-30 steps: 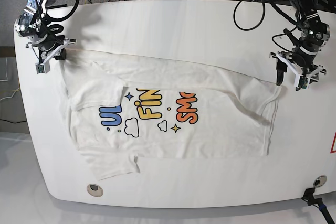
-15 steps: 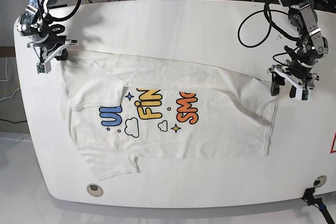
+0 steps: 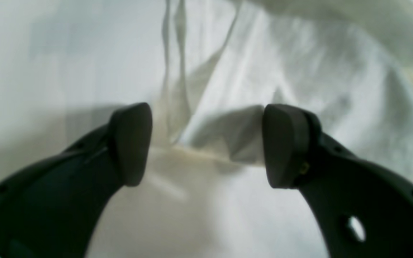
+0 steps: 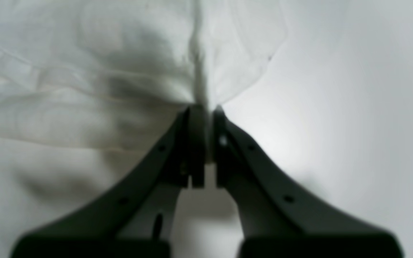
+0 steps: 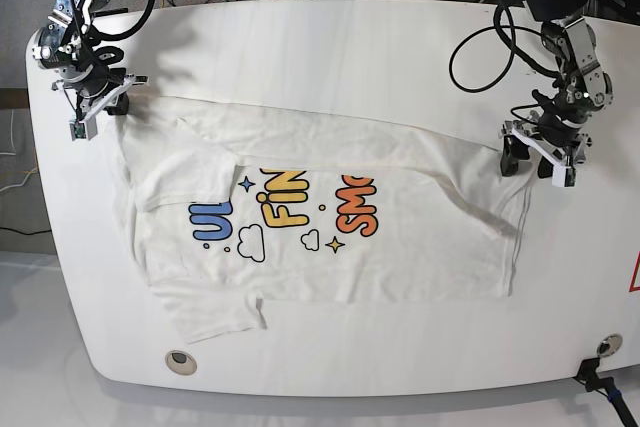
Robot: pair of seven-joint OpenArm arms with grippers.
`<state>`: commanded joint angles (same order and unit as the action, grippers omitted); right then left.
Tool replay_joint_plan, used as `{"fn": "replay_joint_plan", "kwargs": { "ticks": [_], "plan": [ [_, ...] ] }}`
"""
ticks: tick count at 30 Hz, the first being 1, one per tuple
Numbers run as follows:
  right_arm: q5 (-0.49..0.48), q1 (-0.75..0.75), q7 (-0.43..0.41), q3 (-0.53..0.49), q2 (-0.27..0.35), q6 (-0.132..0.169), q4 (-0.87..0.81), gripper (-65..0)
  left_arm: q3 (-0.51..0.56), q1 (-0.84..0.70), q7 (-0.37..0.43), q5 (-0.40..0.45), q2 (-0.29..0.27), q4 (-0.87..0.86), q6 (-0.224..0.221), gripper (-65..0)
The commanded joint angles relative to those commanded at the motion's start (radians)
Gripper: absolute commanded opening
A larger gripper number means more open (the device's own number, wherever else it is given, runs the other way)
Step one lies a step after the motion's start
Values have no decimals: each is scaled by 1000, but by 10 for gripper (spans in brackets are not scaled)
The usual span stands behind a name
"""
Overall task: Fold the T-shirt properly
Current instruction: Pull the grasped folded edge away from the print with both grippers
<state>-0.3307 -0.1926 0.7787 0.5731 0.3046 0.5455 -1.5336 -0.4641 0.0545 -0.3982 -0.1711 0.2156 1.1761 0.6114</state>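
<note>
Shirt: the white T-shirt (image 5: 320,217) lies spread across the middle of the table (image 5: 330,47), print side up, with its top edge folded down over the upper part of the print.
Print: blue, yellow and orange letters with clouds and stars show in the base view; the fold cuts off the tops of the yellow and orange words.
Sleeve: one short sleeve sticks out at the lower left of the base view, flat on the table.
Right gripper: the right gripper (image 4: 206,111) sits at the shirt's upper left corner in the base view; its jaws are pressed together with a thin ridge of white cloth pinched between them, and the cloth fans out beyond the tips.
Left gripper: the left gripper (image 3: 206,143) is at the shirt's upper right corner in the base view; its jaws stand wide apart, with a wrinkled hem edge lying on the table in the gap between them, and neither pad clearly touches the cloth.
Cables: black cables (image 5: 480,27) loop over the far edge of the table behind the left arm.
</note>
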Motion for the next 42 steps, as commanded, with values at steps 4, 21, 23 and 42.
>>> {"fn": "replay_joint_plan", "kwargs": {
  "ticks": [4, 21, 23, 42],
  "plan": [
    [0, 0, 0, 0, 0, 0, 0, -650, 9, 5, 2, 0, 0, -18, 0, -594],
    [0, -181, 18, 3, -25, 2, -120, -650, 5, -436, 0, -5, 5, 410, 2, -650],
    [0, -221, 40, 3, -28, 2, -147, -650, 3, -494, 0, -5, 5, 459, 2, -649],
    [2, -391, 49, 74, -54, 2, -258, -650, -94, -631, 0, -5, 64, 525, 87, -649]
  ]
}}
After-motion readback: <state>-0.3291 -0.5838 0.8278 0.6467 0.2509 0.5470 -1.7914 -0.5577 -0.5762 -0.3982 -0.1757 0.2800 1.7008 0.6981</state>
